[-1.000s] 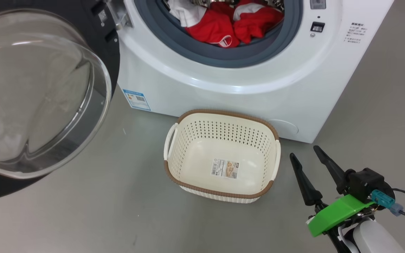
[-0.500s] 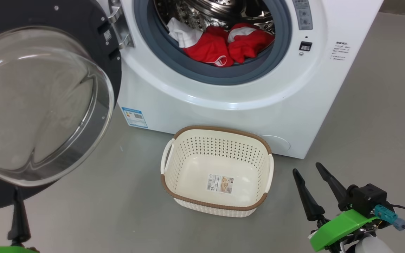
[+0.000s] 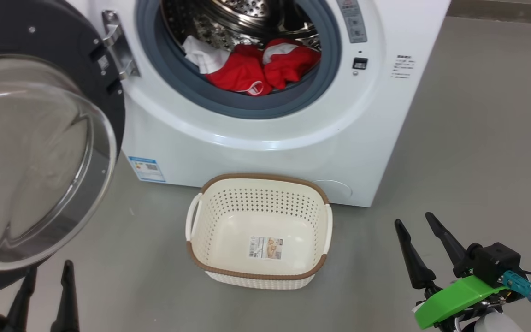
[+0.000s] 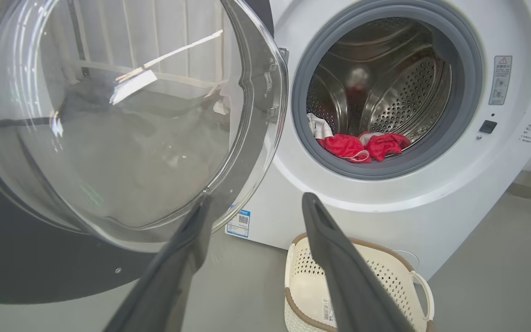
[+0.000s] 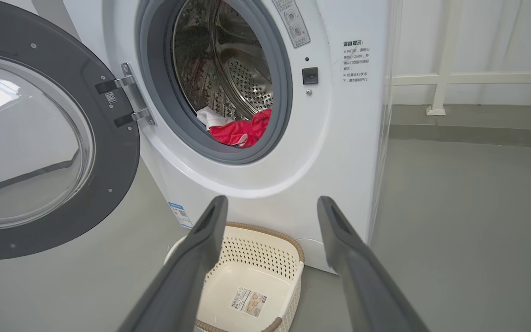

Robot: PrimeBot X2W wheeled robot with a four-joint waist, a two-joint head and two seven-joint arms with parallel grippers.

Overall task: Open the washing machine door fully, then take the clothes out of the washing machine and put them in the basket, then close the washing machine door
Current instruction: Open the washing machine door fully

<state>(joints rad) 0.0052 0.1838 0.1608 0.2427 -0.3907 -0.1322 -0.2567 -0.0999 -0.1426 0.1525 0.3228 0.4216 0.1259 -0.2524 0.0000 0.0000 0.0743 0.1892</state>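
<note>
Letting go, your left gripper [image 3: 50, 268] has spread wide just below the washing machine door [image 3: 39, 152]; right gripper [image 3: 414, 219] hangs wide, empty. Basket [image 3: 265, 177] waits empty before the washing machine [image 3: 265, 147]. Door's swung out, so next reach for the clothes [image 3: 256, 71] in the drum [image 3: 247, 18].

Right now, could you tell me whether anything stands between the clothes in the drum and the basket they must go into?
Nothing visible does. The washing machine door is swung out to the left, clear of that path. The clothes lie just behind the low gasket lip, and the basket stands open just below.
</note>
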